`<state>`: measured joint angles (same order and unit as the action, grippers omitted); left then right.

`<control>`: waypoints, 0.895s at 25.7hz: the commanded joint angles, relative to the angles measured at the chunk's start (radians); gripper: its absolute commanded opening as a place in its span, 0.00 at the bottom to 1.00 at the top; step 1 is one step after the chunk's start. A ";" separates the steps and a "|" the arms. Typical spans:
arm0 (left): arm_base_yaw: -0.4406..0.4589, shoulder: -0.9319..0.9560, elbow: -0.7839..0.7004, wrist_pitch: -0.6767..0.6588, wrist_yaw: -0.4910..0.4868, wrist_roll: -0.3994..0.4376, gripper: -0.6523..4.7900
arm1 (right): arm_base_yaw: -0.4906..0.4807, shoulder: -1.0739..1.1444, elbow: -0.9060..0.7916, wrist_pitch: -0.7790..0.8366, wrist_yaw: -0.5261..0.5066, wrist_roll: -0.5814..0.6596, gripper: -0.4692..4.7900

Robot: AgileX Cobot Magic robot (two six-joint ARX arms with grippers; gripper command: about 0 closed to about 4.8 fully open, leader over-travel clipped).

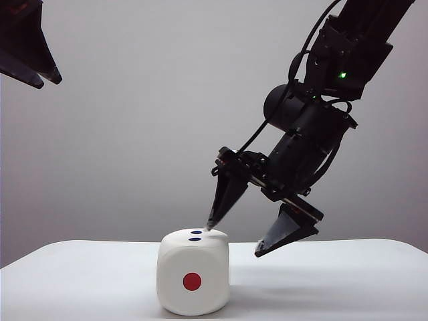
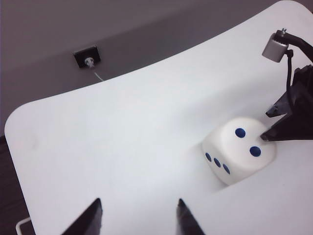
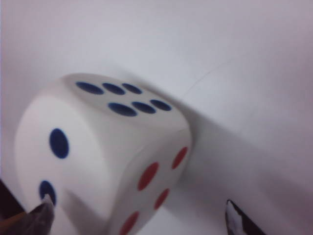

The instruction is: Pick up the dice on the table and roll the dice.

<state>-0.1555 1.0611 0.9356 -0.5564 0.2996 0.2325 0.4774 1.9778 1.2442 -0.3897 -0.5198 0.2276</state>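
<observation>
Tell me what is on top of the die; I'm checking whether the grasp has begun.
The die shows its two-pip face up. One fingertip of the open right end effector is at that face's edge; contact unclear. The left end effector hovers away, open. The die's underside is hidden.

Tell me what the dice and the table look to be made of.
The dice: probably soft foam or matte plastic; it is white with rounded edges, no glare, and flat printed-looking pips. The table: likely smooth laminate or painted board; it is plain white, with soft shadows rather than sharp reflections. Neither can be confirmed by sight.
</observation>
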 commanded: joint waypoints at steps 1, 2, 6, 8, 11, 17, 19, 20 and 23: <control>0.001 -0.001 0.003 0.003 0.005 0.003 0.47 | 0.003 -0.005 0.004 0.027 -0.043 0.035 1.00; 0.001 0.000 0.003 0.003 0.005 0.003 0.47 | 0.003 -0.005 0.005 0.031 -0.053 0.035 1.00; 0.001 0.000 0.003 -0.003 0.060 0.015 0.47 | 0.003 -0.005 0.004 0.039 -0.063 0.058 1.00; 0.000 0.000 0.003 -0.026 0.093 0.079 0.47 | 0.003 -0.005 0.004 0.047 -0.064 0.064 1.00; 0.000 0.000 0.003 -0.047 0.106 0.098 0.47 | 0.004 -0.005 0.004 0.051 -0.069 0.070 1.00; 0.001 0.000 0.003 -0.049 0.106 0.101 0.47 | 0.016 0.002 0.004 0.054 -0.087 0.093 0.95; 0.001 0.000 0.003 -0.050 0.106 0.101 0.47 | 0.037 0.013 0.005 0.055 -0.083 0.093 0.90; 0.001 0.000 0.003 -0.051 0.106 0.101 0.47 | 0.045 0.019 0.005 0.056 -0.086 0.093 0.87; 0.001 0.000 0.003 -0.051 0.106 0.101 0.47 | 0.068 0.041 0.005 0.060 -0.076 0.093 0.83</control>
<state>-0.1555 1.0630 0.9356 -0.6109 0.3996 0.3252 0.5396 2.0117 1.2453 -0.3367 -0.5945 0.3206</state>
